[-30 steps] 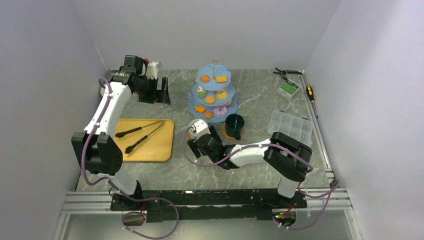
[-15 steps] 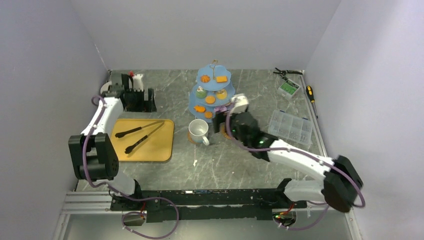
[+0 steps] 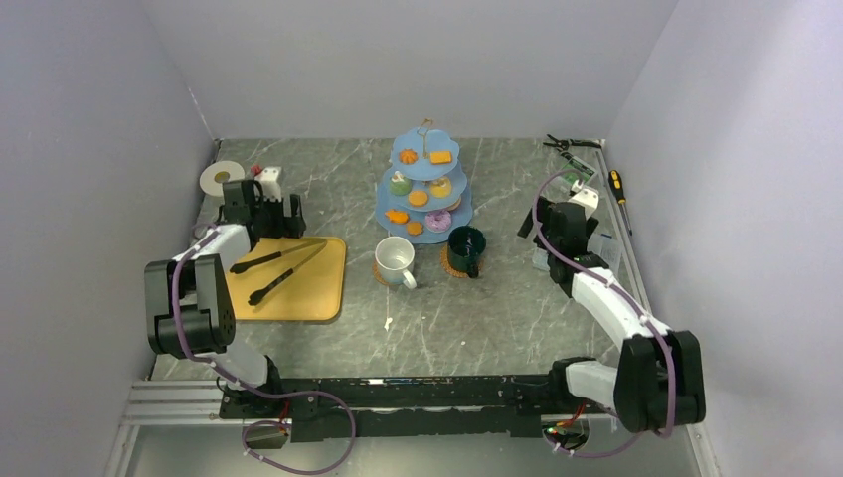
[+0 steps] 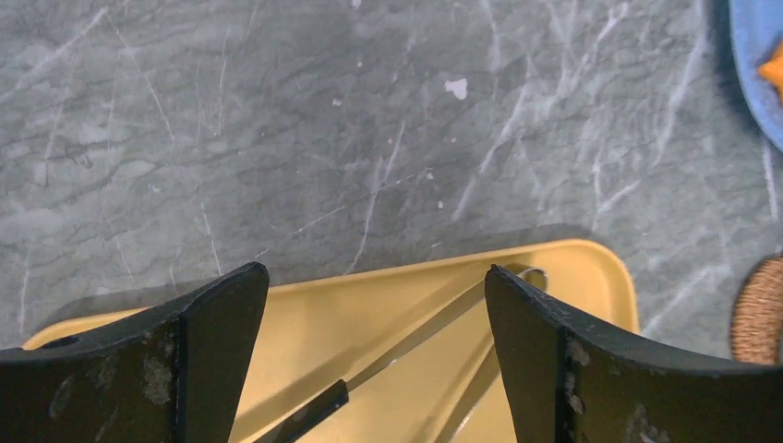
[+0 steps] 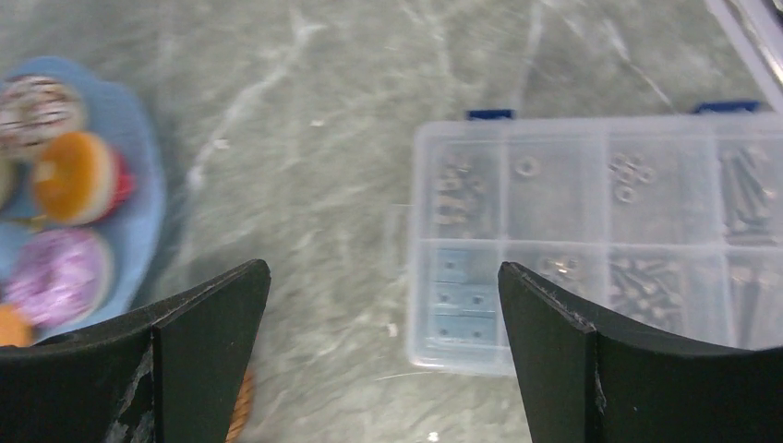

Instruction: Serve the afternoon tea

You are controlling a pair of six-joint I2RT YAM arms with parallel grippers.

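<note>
The light-blue three-tier stand (image 3: 425, 189) holds small doughnuts, cupcakes and orange biscuits at the table's back middle. In front of it stand a white mug (image 3: 396, 260) and a dark green mug (image 3: 465, 248), each on a woven coaster. My left gripper (image 3: 278, 215) is open and empty just behind the yellow tray; in its wrist view the gripper (image 4: 374, 269) frames the tray's far edge. My right gripper (image 3: 543, 227) is open and empty to the right of the mugs; the right wrist view puts the gripper (image 5: 382, 266) over bare table, with the stand's bottom tier (image 5: 138, 185) and a purple doughnut (image 5: 60, 277) at the left.
A yellow tray (image 3: 318, 288) with black tongs (image 3: 278, 270) lies at the left. A clear parts box (image 5: 600, 240) sits by the right gripper. A tape roll (image 3: 221, 177) is at the back left. Pliers (image 3: 572, 144), a green box (image 3: 574, 176) and a screwdriver (image 3: 618, 187) are at the back right.
My right gripper let go of the white mug, opened wide and swung right to the parts box. My left arm drew back from the far left corner toward the tray.
</note>
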